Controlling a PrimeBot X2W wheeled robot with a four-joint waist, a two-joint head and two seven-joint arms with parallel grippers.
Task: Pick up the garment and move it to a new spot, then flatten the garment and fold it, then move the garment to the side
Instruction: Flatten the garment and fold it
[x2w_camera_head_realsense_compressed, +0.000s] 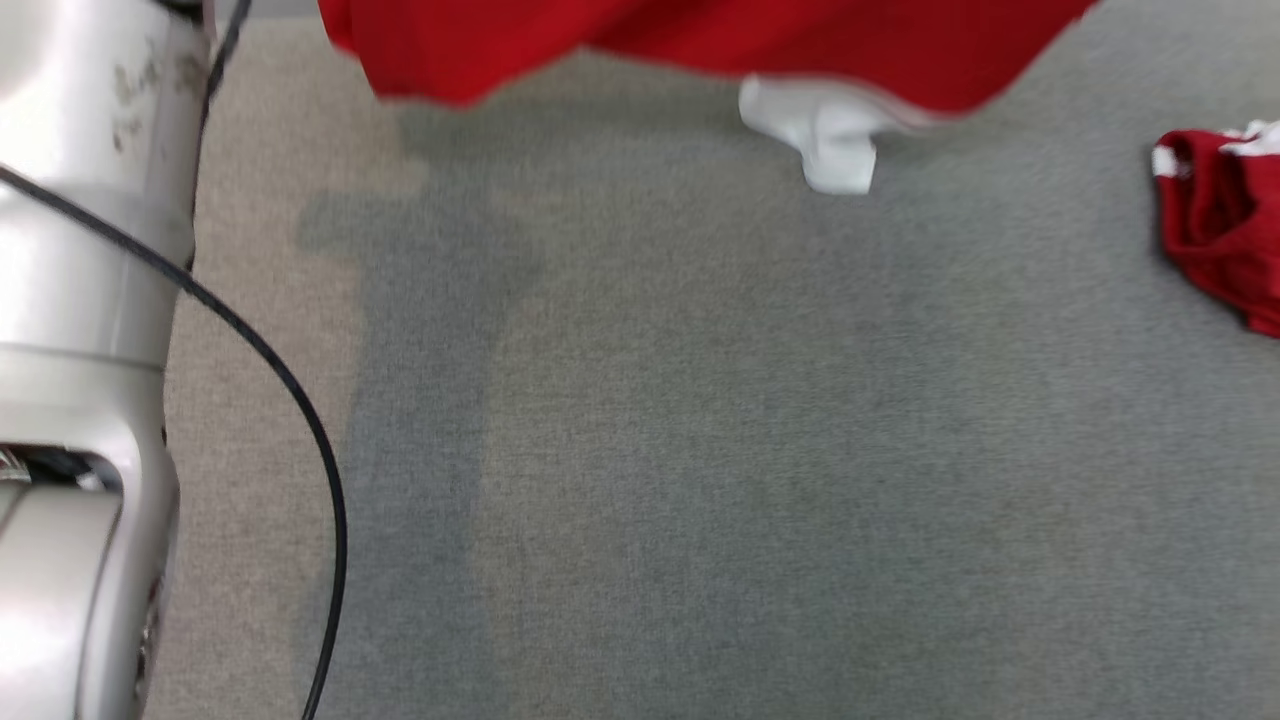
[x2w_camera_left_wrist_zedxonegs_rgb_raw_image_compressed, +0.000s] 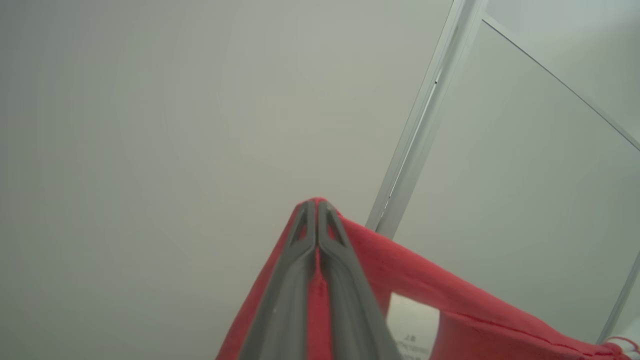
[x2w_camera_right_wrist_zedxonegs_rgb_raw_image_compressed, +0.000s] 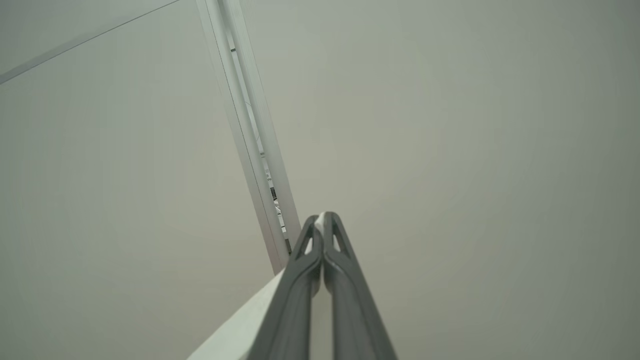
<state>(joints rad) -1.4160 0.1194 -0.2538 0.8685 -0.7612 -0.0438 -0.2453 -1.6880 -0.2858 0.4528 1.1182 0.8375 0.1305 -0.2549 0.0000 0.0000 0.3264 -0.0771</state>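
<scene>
Left hand (x2w_camera_left_wrist_zedxonegs_rgb_raw_image_compressed: 317, 202) clamped on red garment (x2w_camera_left_wrist_zedxonegs_rgb_raw_image_compressed: 425, 285), right hand (x2w_camera_right_wrist_zedxonegs_rgb_raw_image_compressed: 324, 216) pinching white trim (x2w_camera_right_wrist_zedxonegs_rgb_raw_image_compressed: 235, 335)

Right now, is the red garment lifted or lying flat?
Lifted: the garment hangs above the grey surface, casting a shadow; the left gripper is shut on its red cloth.

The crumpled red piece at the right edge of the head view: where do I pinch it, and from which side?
Take the crumpled red piece by its white-trimmed corner at upper left, coming down from above: it lies bunched on the grey surface, and that corner looks raised.
</scene>
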